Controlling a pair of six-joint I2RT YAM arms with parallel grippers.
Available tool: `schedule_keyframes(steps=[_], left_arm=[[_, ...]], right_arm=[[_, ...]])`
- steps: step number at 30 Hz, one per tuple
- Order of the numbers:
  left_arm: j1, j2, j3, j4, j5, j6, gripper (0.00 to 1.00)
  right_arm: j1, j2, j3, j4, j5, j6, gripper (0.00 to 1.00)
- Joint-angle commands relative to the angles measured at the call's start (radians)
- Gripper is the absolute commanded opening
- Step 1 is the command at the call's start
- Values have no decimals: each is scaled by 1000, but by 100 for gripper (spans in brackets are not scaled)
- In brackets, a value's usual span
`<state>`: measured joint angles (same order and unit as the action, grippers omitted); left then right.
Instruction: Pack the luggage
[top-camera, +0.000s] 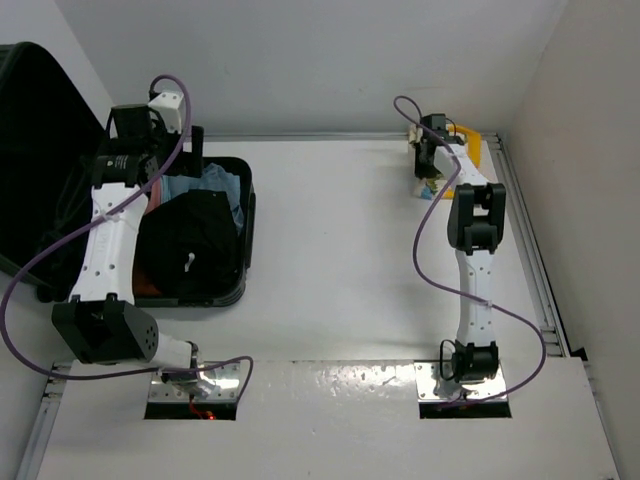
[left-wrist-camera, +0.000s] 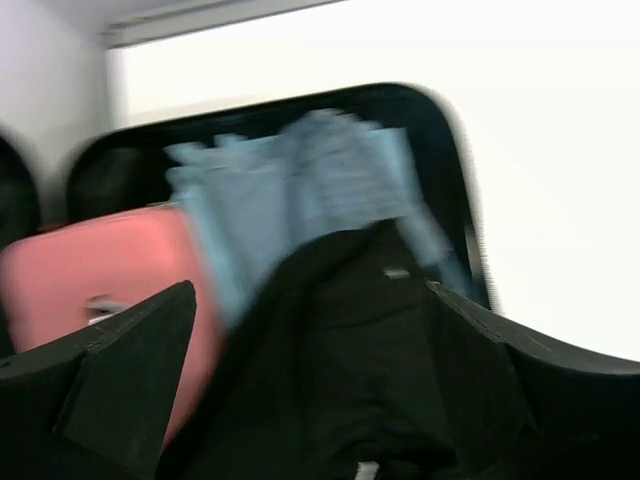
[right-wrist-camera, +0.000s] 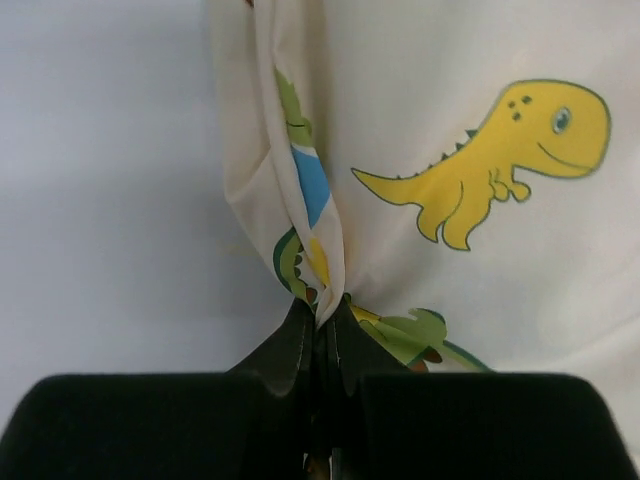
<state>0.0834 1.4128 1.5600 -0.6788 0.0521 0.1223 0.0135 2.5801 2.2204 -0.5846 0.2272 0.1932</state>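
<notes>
The black luggage (top-camera: 232, 290) lies open at the left, its lid (top-camera: 40, 150) raised. Inside lie a black garment (top-camera: 195, 245), a light blue garment (top-camera: 215, 185) and a pink case (left-wrist-camera: 90, 280). My left gripper (left-wrist-camera: 310, 290) is open and empty, its fingers spread wide above the black garment (left-wrist-camera: 360, 360); that view is blurred. My right gripper (right-wrist-camera: 322, 315) is shut on a fold of cream cloth printed with dinosaurs (right-wrist-camera: 450, 100). In the top view it sits near the back wall, right of centre, with the cloth (top-camera: 428, 185) at its tip.
The cloth's yellow edge shows by the back wall behind the right gripper. White table (top-camera: 340, 250) stretches between the luggage and the right arm. A rail (top-camera: 530, 270) runs along the right edge.
</notes>
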Motion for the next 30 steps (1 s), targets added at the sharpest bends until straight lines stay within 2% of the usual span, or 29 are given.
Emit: schedule_keyframes(steps=[1,2,3,5,6,7,10,12,19,21,23,24,25,27,29,30], left_arm=[[-11,-9,-11,18,214,-160,98],[-11,-9,-50,42,320,-197,96],[-25,-9,-73,82,356,-234,95],[-71,-9,-122,110,385,-306,93],[-91,-9,-123,122,385,-306,92],[-129,0,-149,133,364,-320,92],[-174,-9,-185,209,328,-363,92],[-211,9,-186,220,302,-375,92],[-269,41,-219,238,287,-446,92],[-296,51,-247,249,276,-478,92],[-313,60,-262,261,263,-524,93],[-323,72,-277,271,262,-538,93],[-335,81,-278,281,262,-555,94],[-344,119,-278,294,275,-610,96],[-355,150,-262,294,284,-644,98],[-378,185,-236,294,270,-677,98]], right_arm=[[126,-130,-165,-120,-322,3,0],[170,-162,-209,-101,-333,6,0],[219,-263,-253,-40,-374,8,0],[282,-313,-399,-15,-399,67,0],[319,-360,-428,-15,-435,92,0],[328,-363,-439,-29,-442,183,0],[370,-377,-447,-80,-421,357,0],[399,-402,-501,-73,-375,390,0],[428,-408,-524,-142,-212,543,0],[421,-431,-556,-152,-224,577,0],[425,-463,-580,-136,-314,594,0],[427,-474,-614,-127,-343,600,3],[442,-482,-620,-124,-382,603,10],[450,-514,-636,-95,-423,603,29],[467,-549,-631,-78,-465,600,43],[470,-561,-630,-74,-477,597,53]])
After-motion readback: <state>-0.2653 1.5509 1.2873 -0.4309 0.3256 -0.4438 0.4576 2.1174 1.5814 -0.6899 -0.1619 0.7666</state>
